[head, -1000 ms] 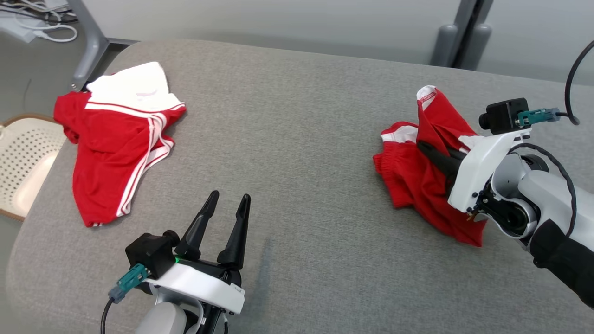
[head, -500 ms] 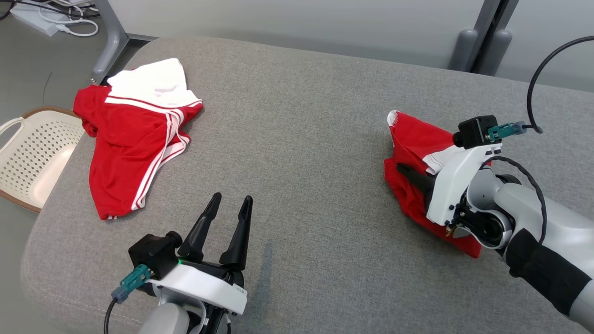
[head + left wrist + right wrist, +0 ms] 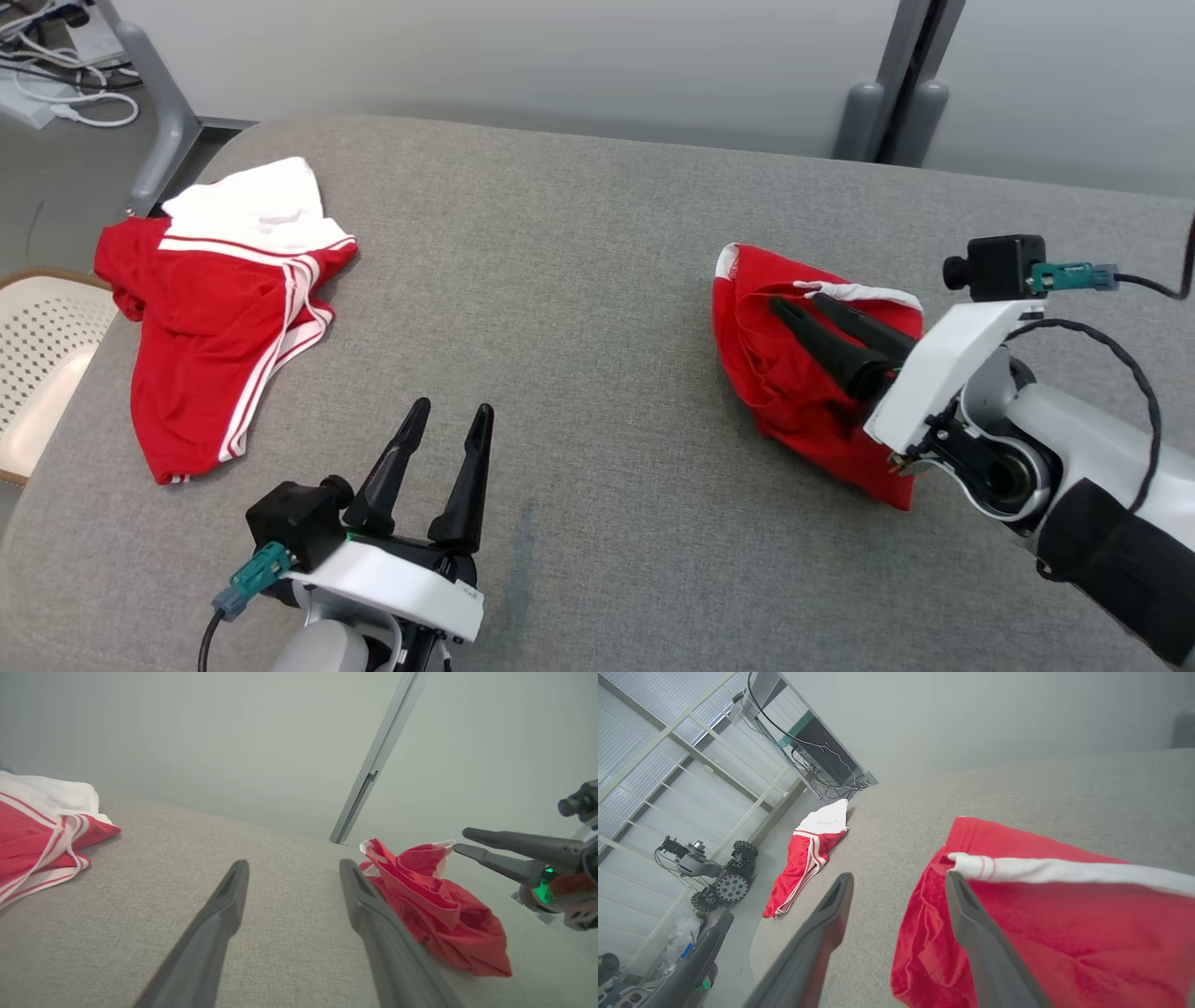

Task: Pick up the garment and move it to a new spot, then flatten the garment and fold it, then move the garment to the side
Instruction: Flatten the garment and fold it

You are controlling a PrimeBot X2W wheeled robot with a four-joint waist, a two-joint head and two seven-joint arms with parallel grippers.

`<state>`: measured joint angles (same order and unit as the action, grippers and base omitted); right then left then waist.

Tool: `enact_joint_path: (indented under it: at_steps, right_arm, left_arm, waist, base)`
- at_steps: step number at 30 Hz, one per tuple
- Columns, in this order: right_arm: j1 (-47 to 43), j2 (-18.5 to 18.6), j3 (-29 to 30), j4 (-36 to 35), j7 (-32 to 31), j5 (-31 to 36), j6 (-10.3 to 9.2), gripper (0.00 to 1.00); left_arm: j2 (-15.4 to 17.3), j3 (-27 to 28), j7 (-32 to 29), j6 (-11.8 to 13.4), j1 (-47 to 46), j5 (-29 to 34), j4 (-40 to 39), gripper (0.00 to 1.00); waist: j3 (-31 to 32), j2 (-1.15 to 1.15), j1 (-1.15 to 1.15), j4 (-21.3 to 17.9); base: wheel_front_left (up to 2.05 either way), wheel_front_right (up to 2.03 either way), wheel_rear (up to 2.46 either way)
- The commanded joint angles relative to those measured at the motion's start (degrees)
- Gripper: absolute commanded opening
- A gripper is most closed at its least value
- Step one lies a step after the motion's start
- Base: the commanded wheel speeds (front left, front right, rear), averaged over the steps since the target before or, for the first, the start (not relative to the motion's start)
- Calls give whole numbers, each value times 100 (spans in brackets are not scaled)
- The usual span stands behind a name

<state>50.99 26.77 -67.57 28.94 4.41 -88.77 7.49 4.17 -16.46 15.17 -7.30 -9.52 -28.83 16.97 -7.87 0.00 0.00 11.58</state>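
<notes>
The garment (image 3: 766, 373), red with a white band, lies crumpled on the right part of the grey cushioned surface (image 3: 579, 280). My right gripper (image 3: 795, 301) hovers just above it, open, its fingers apart and gripping no cloth. In the right wrist view the right gripper (image 3: 899, 876) has one finger over the bare surface and the other over the garment (image 3: 1064, 919). My left gripper (image 3: 452, 407) stands open near the front edge, well to the left of the garment. The left wrist view has the left gripper (image 3: 293, 863), the garment (image 3: 439, 924) and the right gripper (image 3: 460, 840) above it.
A second red and white garment (image 3: 215, 317) lies spread at the far left of the surface. Beside that edge, on the floor, stands a cream perforated basket (image 3: 37, 355). A wall and a metal post (image 3: 896, 84) rise behind the surface.
My right gripper has opened and let go of the garment, which has settled into a heap under the fingers. The head camera has shifted. The left gripper has stayed open and still.
</notes>
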Motion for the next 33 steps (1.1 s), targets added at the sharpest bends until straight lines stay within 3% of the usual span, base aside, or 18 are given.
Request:
enact_joint_path:
  at_steps: [1,7,14,22,23,24,28,33]
  right_arm:
    - [-128,171,42,-141,124,-23,2,100]
    - [-479,669,377,-688,602,-198,2,100]
    - [-863,1063,454,-618,942,128,2,100]
    - [-929,816,300,-211,1042,643,2,100]
    - [-892,759,295,-165,1045,695,2,94]
    - [-844,716,273,-107,1039,766,2,66]
    - [-696,695,167,155,1048,1034,2,0]
    - [-489,558,-80,543,856,1288,2,0]
  left_arm:
    - [14,20,10,-20,90,14,-25,100]
    - [50,20,10,-21,121,36,-35,100]
    - [73,9,10,-21,195,50,-60,100]
    - [36,-19,10,-17,170,29,-85,100]
    - [28,-24,10,-17,157,22,-88,100]
    - [25,-26,10,-18,144,15,-88,100]
    - [7,-27,10,-18,90,0,-64,100]
    - [-18,-38,10,-19,92,1,-50,100]
  waist:
    - [55,0,0,-105]
    - [113,0,0,-303]
    - [154,0,0,-420]
    - [102,0,0,-428]
    - [85,0,0,-412]
    - [71,0,0,-395]
    - [33,0,0,-295]
    - [5,0,0,-177]
  base:
    - [0,0,0]
    - [0,0,0]
    - [0,0,0]
    - [0,0,0]
    - [0,0,0]
    - [0,0,0]
    - [0,0,0]
    - [0,0,0]
